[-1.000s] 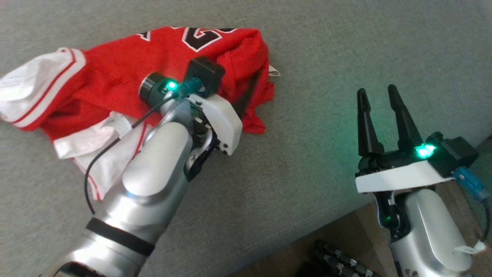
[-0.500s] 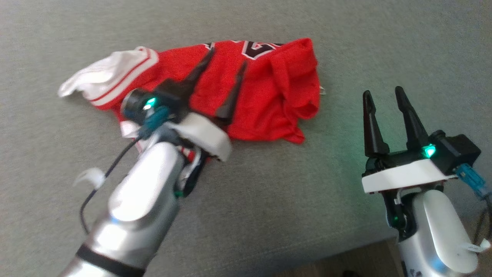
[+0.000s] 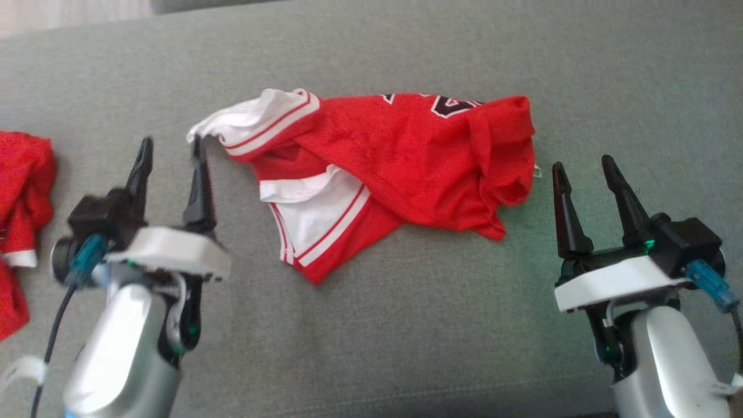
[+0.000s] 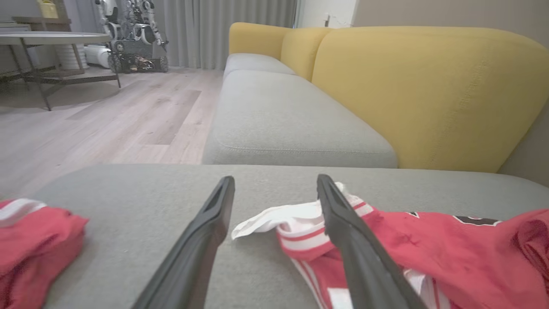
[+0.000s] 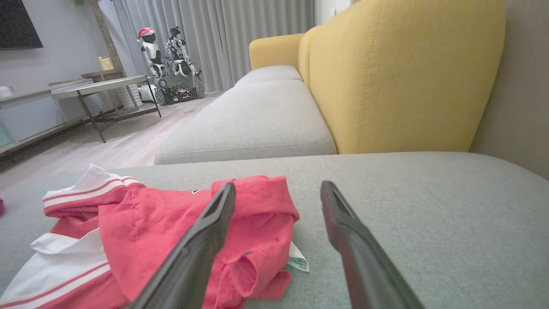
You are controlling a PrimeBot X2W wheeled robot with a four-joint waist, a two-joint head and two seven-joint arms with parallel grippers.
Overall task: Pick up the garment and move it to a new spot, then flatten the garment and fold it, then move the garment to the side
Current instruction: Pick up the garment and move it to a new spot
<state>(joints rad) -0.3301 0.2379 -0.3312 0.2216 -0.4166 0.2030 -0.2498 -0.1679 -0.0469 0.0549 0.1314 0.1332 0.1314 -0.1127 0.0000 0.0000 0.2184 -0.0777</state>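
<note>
Jaws spread empty, left gripper (image 3: 172, 143) at nine o'clock and right gripper (image 3: 582, 162) at three flanked the crumpled garment (image 3: 406, 157), seemingly ready to flatten it.

Soft, even daylight with faint shadows; head view slightly blurred (wrist views bow at the edges).

The left edge cuts off another red garment (image 3: 23, 174)
</note>
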